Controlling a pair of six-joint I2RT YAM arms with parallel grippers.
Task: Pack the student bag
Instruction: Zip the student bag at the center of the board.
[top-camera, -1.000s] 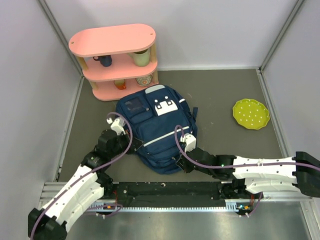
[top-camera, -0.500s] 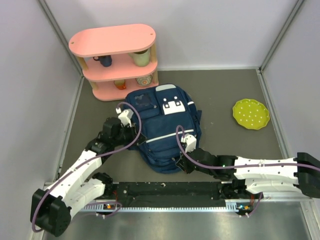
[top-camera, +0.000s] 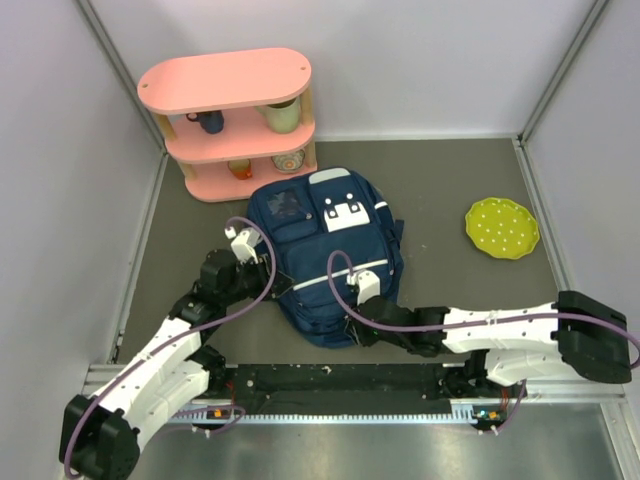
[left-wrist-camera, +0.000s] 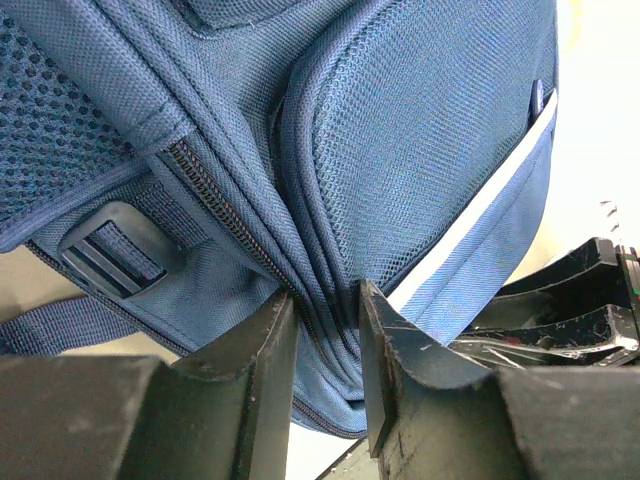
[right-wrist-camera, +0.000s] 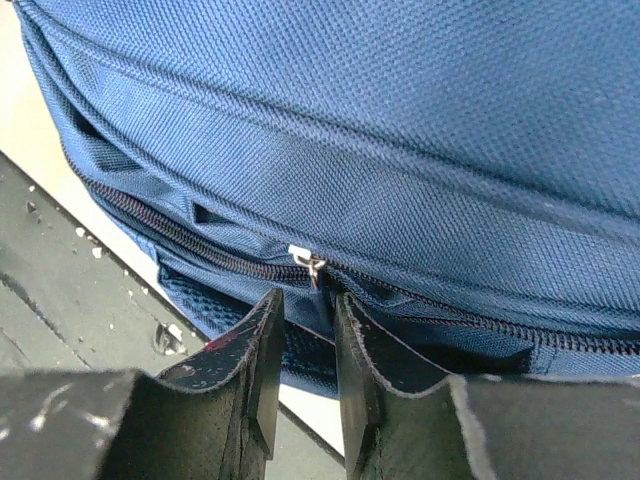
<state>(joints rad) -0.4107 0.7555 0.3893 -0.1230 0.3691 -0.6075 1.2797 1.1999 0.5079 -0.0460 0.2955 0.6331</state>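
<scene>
The left hand (left-wrist-camera: 325, 300) stands with its fingers a little apart astride a piped seam on the side of the student bag (top-camera: 320, 250). A ridge of navy fabric fills the gap, and whether the fingers press it cannot be told. Just beside them run a closed zip and a strap buckle (left-wrist-camera: 115, 245).

The right hand (right-wrist-camera: 303, 300) is at the bag's near end, its fingers narrowly parted just under a silver zipper pull (right-wrist-camera: 308, 265). Whether the pull is pinched cannot be told. The zip there looks shut.

The bag lies front up on the grey surface (top-camera: 440, 180) between the two arms, its top end just beside the foot of a pink shelf (top-camera: 225, 80). Its inside is hidden.

The shelf's middle tier holds a dark blue mug (top-camera: 210, 121) and a pale green cup (top-camera: 283, 115). The lower tier holds an orange cup (top-camera: 240, 168) and a patterned bowl (top-camera: 289, 159). A yellow-green dotted plate (top-camera: 502, 227) lies well apart to the right.
</scene>
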